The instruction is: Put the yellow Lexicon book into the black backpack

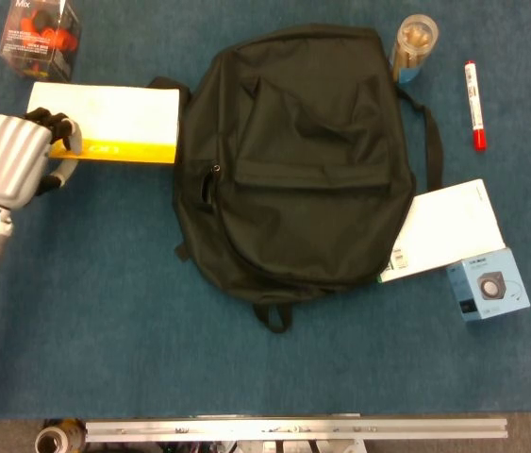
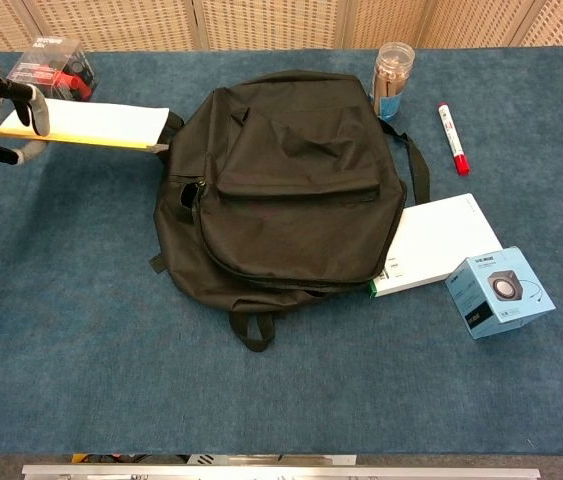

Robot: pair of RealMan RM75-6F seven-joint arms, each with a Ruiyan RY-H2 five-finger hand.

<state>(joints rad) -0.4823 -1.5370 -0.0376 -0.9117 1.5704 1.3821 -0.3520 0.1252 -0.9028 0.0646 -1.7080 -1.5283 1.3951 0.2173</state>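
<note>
Silver left robot hand (image 1: 8,162) pinching flat yellow Lexicon book (image 1: 105,123), beside soft black backpack (image 1: 298,160)

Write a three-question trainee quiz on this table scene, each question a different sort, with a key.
1. True or false: the left hand grips the yellow book at the end farther from the black backpack.
2. Which thing lies partly under the backpack's edge? A. the red marker B. the white box C. the clear jar
3. Fill in: the blue speaker box sits at the white box's ____ corner, on the side nearer the robot.

Key: 1 true; 2 B; 3 right
</note>
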